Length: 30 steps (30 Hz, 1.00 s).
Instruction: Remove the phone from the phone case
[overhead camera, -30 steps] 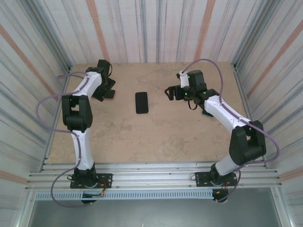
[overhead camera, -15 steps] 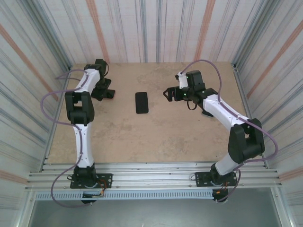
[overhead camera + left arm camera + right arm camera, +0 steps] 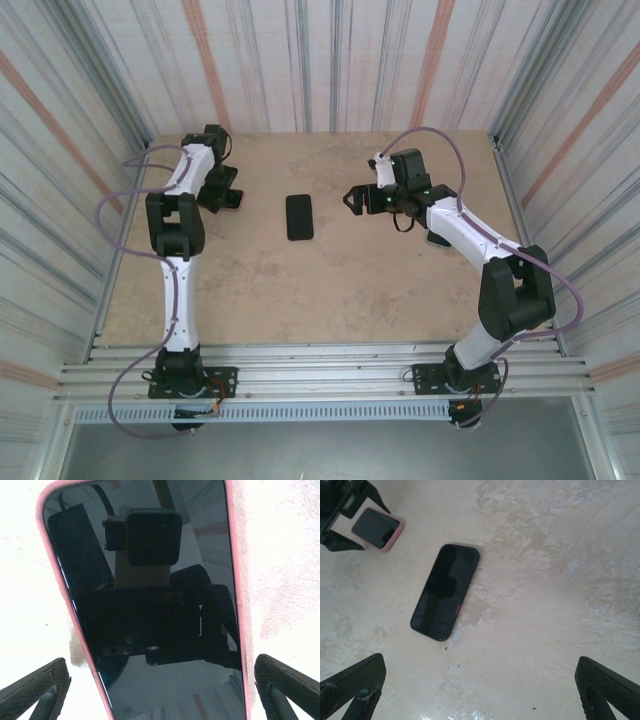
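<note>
**A:** From above, where are the things?
**B:** A black phone (image 3: 299,217) lies flat in the middle of the table (image 3: 340,290), between the arms. The left gripper (image 3: 224,192) is at the far left. The right gripper (image 3: 353,198) is near the black phone's right side, not touching it.

**A:** And the left wrist camera?
**B:** A pink-cased phone (image 3: 150,620) lies screen up, directly below. The fingers (image 3: 35,690) stand spread wide, one on each side, apart from it.

**A:** The right wrist?
**B:** Its fingers (image 3: 607,687) are spread wide too, holding nothing. The black phone lies ahead, and the pink-cased phone is beyond it, beneath the left gripper.
</note>
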{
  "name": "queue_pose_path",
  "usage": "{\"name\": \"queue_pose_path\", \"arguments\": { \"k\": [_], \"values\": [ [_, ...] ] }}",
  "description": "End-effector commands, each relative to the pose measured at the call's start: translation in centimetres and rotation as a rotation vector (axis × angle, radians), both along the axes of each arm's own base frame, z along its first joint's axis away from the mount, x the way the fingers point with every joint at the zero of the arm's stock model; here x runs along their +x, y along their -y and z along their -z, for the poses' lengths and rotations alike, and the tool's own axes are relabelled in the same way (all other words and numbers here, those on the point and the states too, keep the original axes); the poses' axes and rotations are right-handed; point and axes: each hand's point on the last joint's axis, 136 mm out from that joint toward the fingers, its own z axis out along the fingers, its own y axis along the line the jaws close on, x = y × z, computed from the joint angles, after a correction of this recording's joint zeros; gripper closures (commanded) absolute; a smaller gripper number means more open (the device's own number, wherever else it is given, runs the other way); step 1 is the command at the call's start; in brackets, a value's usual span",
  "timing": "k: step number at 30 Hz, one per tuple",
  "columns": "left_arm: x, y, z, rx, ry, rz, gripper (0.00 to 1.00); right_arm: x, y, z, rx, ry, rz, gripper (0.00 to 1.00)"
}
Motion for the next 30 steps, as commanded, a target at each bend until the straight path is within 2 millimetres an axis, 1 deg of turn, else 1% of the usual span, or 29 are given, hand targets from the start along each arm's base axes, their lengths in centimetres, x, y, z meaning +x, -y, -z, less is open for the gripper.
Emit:
{"name": "queue_pose_path", "arguments": {
  "k": [1,5,9,16,19,21,23,27,30],
  "values": [
    [-1.1,-1.1,0.3,0.013,-0.067,-0.019,0.01,0.2,-0.1,-0.1,0.027,-0.029,0.008,0.01],
    [-1.3,-1.1,0.7,0.009,-0.102,0.0,0.01,0.1,-0.2,0.0,0.035,-0.04,0.006,0.01],
    [-1.1,-0.8,1.3,-0.015,-0.103,0.002,0.01,0.0,-0.3,-0.1,0.049,-0.051,0.007,0.01],
    [-0.8,-0.6,1.7,-0.022,-0.104,0.021,0.03,-0.6,-0.3,-0.3,0.058,-0.065,0.001,0.01],
    [-1.7,-0.3,1.7,-0.028,-0.139,0.023,0.06,-0.8,-0.2,-0.5,0.068,-0.07,-0.001,0.01],
    [-2.6,-0.5,1.5,-0.013,-0.168,0.017,0.08,-1.0,-0.1,-0.5,0.073,-0.075,-0.002,0.01],
    [-3.3,-0.6,1.3,-0.011,-0.183,0.007,0.13,-1.1,-0.1,-0.5,0.079,-0.08,-0.002,0.01],
    [-4.2,-1.1,1.6,-0.017,-0.193,0.006,0.14,-1.1,-0.1,-0.4,0.105,-0.085,0.009,0.01],
    [-4.4,-1.7,2.1,-0.024,-0.199,0.022,0.15,-1.2,-0.2,-0.2,0.115,-0.093,0.015,0.01]
  ]
}}
